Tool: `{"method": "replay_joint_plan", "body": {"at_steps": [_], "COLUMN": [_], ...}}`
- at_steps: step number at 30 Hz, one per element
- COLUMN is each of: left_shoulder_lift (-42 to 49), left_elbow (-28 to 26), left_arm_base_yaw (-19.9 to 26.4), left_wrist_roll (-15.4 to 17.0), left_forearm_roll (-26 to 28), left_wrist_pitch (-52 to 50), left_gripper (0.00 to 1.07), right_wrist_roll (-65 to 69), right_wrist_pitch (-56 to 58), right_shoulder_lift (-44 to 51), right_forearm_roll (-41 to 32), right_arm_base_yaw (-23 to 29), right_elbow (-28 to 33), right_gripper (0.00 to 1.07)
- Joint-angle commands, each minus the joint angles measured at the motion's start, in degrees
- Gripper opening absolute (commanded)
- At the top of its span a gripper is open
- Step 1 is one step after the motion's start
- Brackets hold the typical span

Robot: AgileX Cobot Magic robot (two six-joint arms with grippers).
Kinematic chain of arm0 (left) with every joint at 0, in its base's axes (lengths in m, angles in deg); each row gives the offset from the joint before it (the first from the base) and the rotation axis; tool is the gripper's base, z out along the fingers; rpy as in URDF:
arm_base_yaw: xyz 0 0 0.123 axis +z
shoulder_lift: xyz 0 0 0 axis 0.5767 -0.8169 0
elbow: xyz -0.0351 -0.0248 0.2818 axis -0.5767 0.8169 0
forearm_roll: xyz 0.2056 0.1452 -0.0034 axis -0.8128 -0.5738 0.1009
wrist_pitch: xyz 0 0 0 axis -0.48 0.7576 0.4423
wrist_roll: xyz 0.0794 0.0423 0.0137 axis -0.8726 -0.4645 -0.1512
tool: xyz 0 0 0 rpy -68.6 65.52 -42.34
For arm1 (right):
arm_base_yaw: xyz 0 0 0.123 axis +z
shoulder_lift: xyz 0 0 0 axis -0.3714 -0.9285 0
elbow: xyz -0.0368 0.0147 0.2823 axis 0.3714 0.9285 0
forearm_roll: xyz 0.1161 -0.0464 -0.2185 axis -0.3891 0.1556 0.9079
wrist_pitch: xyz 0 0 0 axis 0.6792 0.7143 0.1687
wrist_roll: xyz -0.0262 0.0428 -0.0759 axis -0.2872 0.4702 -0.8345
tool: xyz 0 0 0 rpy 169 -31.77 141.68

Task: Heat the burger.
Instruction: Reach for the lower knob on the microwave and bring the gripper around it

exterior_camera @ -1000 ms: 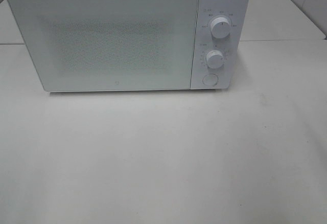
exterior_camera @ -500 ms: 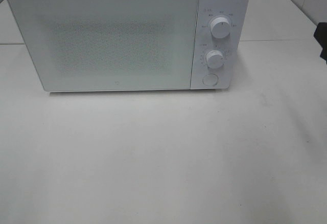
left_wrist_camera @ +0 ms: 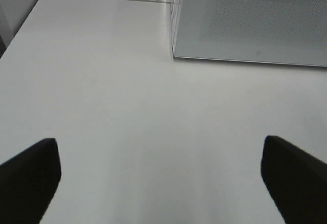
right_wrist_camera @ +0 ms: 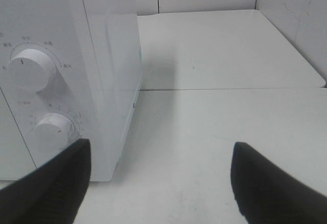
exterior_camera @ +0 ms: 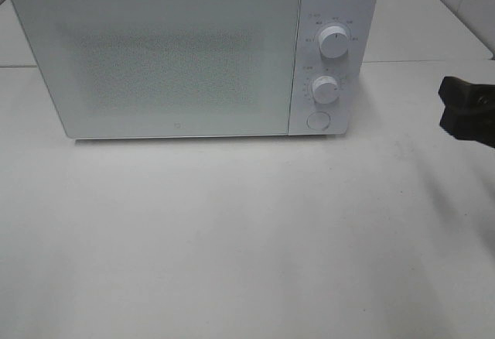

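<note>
Burger out of sight; microwave point(exterior_camera: 170, 60) closed (contents hidden).

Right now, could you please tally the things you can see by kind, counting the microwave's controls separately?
White box-shaped microwave oven: 1
White round dials: 2
White round push button: 1
Black robot hands: 2, the left hand and the right hand, both open and empty
Burgers: 0 in view
Total: 6
</note>
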Motion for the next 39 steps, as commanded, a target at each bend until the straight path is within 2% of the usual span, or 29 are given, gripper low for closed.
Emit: {"method": "replay_joint_plan", "body": {"at_steps": [1,3,5,7,8,11,12,14,16,19,39], "left_shoulder_lift": [1.2,1.2,1.2,1.2,1.2,1.2,1.2,1.2,1.2,1.2,1.09], "left_elbow": [0.11,0.11,0.11,0.11,0.11,0.11,0.11,0.11,0.11,0.11,0.11], "left_arm_base_yaw": [0.11,0.11,0.11,0.11,0.11,0.11,0.11,0.11,0.11,0.11,0.11], "left_wrist_roll": [0.0,0.0,0.0,0.0,0.0,0.0,0.0,0.0,0.0,0.0,0.0], "left_forearm_roll": [0.34,0.34,0.34,0.34,0.34,0.34,0.34,0.34,0.34,0.34,0.34], "left_wrist_pitch": [-0.63,-0.63,-0.63,-0.63,-0.63,-0.63,-0.63,-0.63,-0.63,-0.63,-0.63], "left_gripper": [1.0,1.0,1.0,1.0,1.0,1.0,1.0,1.0,1.0,1.0,1.0], "right_wrist_roll": [-8.71,-9.97,-14.38,-15.01,-15.13,-15.13,-15.07,-15.13,-15.18,-15.41,-19.42], "right_wrist_pitch": [-9.85,-10.66,-16.56,-18.05,-22.0,-23.72,-25.44,-26.07,-26.3,-26.3,-26.93], "right_shoulder_lift": [-5.84,-6.93,-12.15,-13.12,-15.18,-16.21,-18.16,-19.02,-21.43,-22.98,-27.39], "right_forearm_roll": [-10.71,-13.35,-21.54,-23.09,-26.81,-28.76,-32.37,-34.61,-40.68,-42.97,-43.37], "right_arm_base_yaw": [6.99,9.0,16.33,17.93,21.54,23.32,26.81,28.36,32.89,35.47,35.7], "right_elbow": [1.49,1.49,1.49,1.49,1.43,1.26,0.46,-0.06,-2.64,-5.04,-15.24], "right_gripper": [0.75,0.75,0.75,0.75,0.75,0.75,0.75,0.75,0.75,0.75,0.75]}}
